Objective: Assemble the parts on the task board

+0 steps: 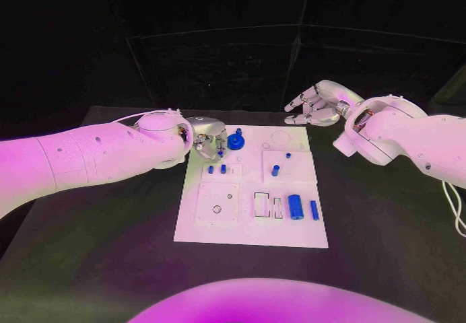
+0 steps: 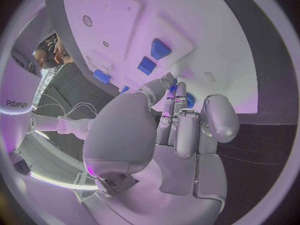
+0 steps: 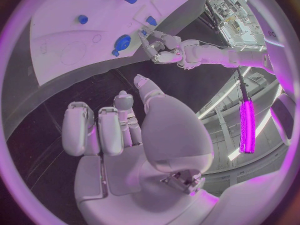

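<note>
Head view, white rectangular task board (image 1: 250, 232): one, mid-table.
Small blue plastic parts: at least eight counted on it, including a round knob (image 1: 236, 140).
Left hand (image 1: 205, 141): fingertips (image 2: 173, 89) at a small blue part beside the knob; grasp unclear.
Right hand (image 1: 312, 108): beyond the board's far edge, fingers loosely apart, empty.

Upside-down "Sharpa" lettering, on the pale rim (image 2: 17, 104), left wrist view

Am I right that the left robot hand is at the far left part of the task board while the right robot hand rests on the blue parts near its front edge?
Not quite: the head view shows the right robot hand raised beyond the task board's far edge, holding nothing. The left robot hand is placed as you say.
</note>
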Controlling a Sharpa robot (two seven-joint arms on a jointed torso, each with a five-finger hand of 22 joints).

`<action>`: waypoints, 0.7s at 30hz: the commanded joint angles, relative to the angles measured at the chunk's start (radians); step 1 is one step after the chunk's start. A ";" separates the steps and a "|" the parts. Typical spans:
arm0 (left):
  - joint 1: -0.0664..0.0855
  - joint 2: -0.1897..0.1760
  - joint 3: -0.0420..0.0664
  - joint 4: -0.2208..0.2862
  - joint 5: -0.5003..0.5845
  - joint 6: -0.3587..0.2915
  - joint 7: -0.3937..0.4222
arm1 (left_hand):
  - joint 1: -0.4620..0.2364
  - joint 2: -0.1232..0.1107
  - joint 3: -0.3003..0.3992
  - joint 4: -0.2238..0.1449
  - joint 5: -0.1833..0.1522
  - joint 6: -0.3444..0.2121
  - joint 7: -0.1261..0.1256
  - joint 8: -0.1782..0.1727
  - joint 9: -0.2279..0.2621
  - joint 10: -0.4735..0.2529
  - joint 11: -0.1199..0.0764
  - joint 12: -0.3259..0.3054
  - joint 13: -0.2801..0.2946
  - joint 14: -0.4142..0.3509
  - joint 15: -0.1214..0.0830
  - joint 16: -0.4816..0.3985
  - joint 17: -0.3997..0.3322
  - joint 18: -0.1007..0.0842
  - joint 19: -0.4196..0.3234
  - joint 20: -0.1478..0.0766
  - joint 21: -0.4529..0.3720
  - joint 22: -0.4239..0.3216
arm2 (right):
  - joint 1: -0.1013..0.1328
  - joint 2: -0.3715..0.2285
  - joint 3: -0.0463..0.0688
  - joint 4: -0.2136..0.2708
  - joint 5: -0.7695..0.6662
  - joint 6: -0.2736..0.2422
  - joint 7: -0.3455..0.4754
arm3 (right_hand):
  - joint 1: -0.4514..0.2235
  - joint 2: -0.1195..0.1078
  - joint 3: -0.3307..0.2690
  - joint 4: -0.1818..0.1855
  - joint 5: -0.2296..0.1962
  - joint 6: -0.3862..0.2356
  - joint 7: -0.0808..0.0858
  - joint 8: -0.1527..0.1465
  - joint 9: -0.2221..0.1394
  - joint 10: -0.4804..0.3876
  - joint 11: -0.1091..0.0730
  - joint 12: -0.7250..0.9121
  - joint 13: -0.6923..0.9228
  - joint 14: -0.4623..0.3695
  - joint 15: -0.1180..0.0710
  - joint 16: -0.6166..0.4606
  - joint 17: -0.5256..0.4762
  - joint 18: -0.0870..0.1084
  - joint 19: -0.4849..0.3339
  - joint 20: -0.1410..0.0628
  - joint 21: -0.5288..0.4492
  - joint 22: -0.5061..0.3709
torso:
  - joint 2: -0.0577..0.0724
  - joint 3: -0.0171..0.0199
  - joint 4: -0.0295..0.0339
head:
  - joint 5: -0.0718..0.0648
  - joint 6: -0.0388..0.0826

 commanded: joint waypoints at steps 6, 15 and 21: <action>0.001 0.002 0.000 0.002 0.004 0.002 0.007 | -0.013 0.001 -0.002 -0.003 -0.003 0.013 0.000 -0.004 0.003 0.014 -0.002 -0.003 0.003 0.041 -0.005 0.000 -0.001 -0.012 -0.003 0.003 0.004 0.001 | 0.002 0.001 0.001 0.001 0.002 0.003 0.008 | -0.006 0.002 0.006 0.001 0.005 0.006 -0.003 0.006 -0.001 -0.002 0.000 -0.004 0.000 0.036 -0.005 -0.003 0.001 0.016 -0.006 0.000 -0.007 -0.001 | 0.000 -0.0007 0.0010 | -0.001 -0.001; 0.001 0.002 0.000 0.000 0.004 0.016 -0.003 | -0.027 -0.014 -0.011 -0.003 -0.003 -0.004 0.006 -0.021 -0.002 -0.007 0.006 -0.025 -0.001 0.039 -0.001 -0.003 -0.007 -0.012 -0.005 0.005 0.001 -0.002 | 0.002 0.001 0.001 0.001 0.002 0.003 0.007 | -0.006 0.002 0.006 0.001 0.005 0.006 -0.003 0.006 -0.001 -0.002 0.000 -0.004 0.000 0.036 -0.005 -0.003 0.001 0.016 -0.006 0.000 -0.007 -0.001 | 0.000 -0.0006 0.0000 | 0.000 -0.002; 0.001 0.003 0.000 -0.001 0.004 0.031 -0.012 | -0.047 -0.042 -0.028 -0.002 -0.003 -0.048 0.015 -0.055 -0.010 -0.044 0.019 -0.055 -0.002 0.035 0.011 -0.009 -0.022 -0.010 -0.013 0.012 -0.015 -0.019 | 0.002 0.001 0.001 0.000 0.003 0.003 0.007 | -0.006 0.002 0.006 0.001 0.005 0.006 -0.003 0.006 -0.001 -0.002 0.000 -0.004 0.000 0.036 -0.005 -0.003 0.001 0.016 -0.006 0.000 -0.007 -0.001 | 0.000 -0.0006 0.0003 | -0.001 -0.003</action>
